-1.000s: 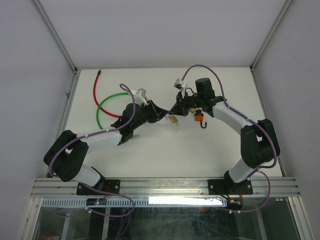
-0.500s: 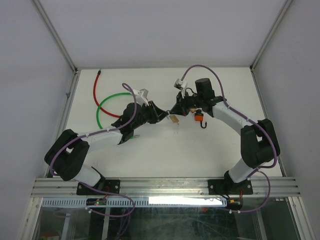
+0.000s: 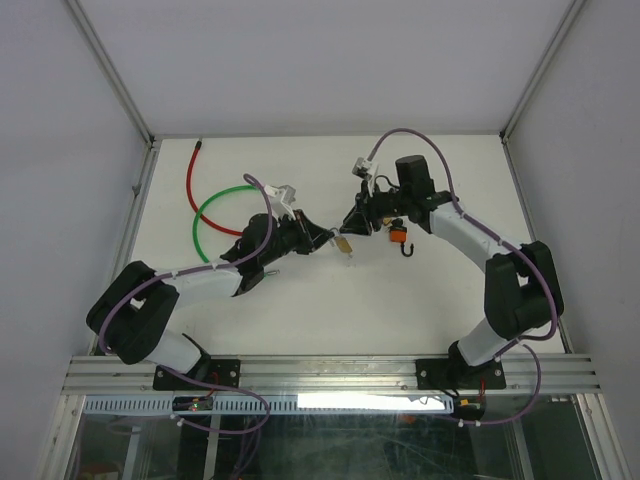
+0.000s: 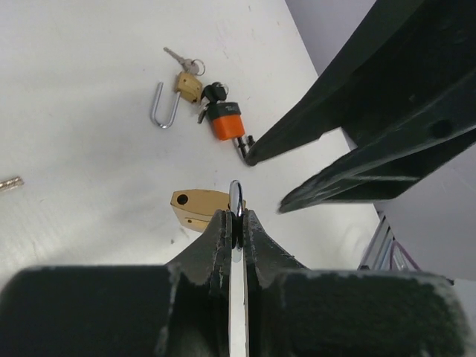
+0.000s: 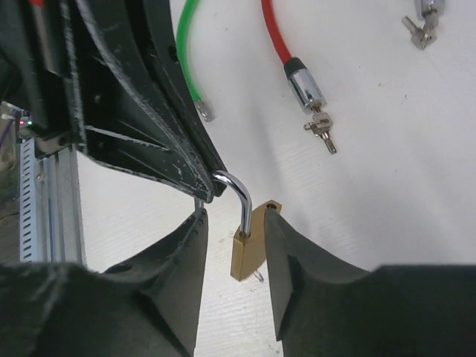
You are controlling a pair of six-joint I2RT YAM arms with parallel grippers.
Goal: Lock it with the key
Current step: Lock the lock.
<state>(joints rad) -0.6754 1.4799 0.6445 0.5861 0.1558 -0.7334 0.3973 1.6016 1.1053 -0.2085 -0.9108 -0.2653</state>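
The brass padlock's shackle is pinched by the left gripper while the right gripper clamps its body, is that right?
Not quite: the right gripper stands open beside the brass padlock, as the right wrist view shows; the left gripper does pinch the shackle.

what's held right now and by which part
The left gripper pinches the padlock by its shackle; the right gripper stands open near the body, gripping nothing.

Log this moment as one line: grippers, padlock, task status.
left gripper: shut on shackle | right gripper: open, fingers just short of brass padlock | shackle: one end out of body, not locked
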